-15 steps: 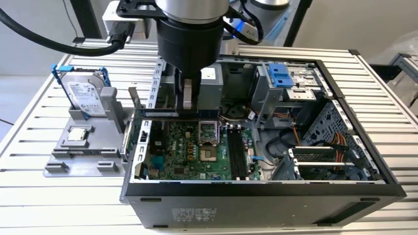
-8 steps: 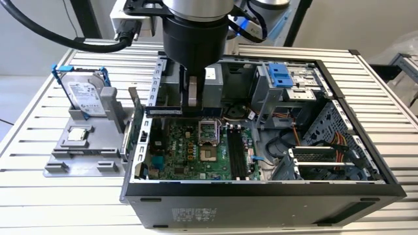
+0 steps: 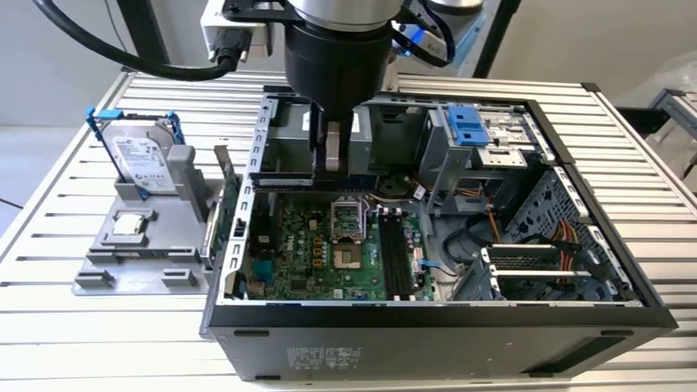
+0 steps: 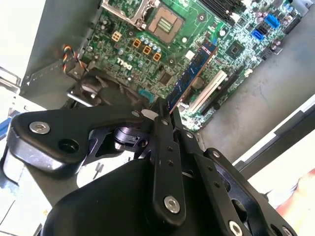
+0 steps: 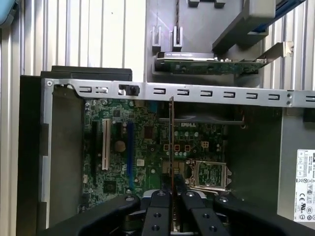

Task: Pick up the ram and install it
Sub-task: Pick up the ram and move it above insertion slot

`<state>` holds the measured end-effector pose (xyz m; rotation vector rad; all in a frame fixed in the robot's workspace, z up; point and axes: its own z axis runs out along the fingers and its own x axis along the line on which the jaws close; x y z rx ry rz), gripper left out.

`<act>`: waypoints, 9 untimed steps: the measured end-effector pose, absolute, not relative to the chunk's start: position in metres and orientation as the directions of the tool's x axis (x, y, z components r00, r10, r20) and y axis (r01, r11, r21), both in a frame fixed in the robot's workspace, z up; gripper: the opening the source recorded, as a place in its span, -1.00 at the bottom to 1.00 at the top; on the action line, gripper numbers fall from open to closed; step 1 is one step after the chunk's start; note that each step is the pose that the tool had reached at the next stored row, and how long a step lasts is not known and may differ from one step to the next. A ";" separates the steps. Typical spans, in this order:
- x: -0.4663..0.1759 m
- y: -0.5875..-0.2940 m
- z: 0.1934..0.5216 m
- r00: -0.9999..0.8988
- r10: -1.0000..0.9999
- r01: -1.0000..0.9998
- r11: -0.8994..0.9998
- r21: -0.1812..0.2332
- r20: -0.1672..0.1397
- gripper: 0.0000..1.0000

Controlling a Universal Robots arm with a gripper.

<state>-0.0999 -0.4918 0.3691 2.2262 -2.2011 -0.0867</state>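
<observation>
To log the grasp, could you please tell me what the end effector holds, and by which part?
The end effector holds the ram, fingers pinching its two flat faces; where along its length is hidden.

Open computer case (image 3: 436,322) lies on a slatted metal table (image 3: 65,327). Green motherboard (image 3: 316,261) inside, metal-framed CPU socket (image 3: 346,219) on it, white expansion slot (image 5: 105,145) beside a blue slot (image 5: 130,147). Exterior view's left: grey fixture (image 3: 130,265) holding a blue-framed hard drive (image 3: 142,159) upright, just beside the case

Exterior view high, angled down into case (image 3: 436,335), both wrist views close over motherboard (image 4: 162,49) (image 5: 147,142), seemingly opposed.
</observation>
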 end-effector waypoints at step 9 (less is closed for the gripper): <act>-0.086 -0.488 0.369 0.011 -0.999 -0.999 -0.012 0.046 -0.032 -1.00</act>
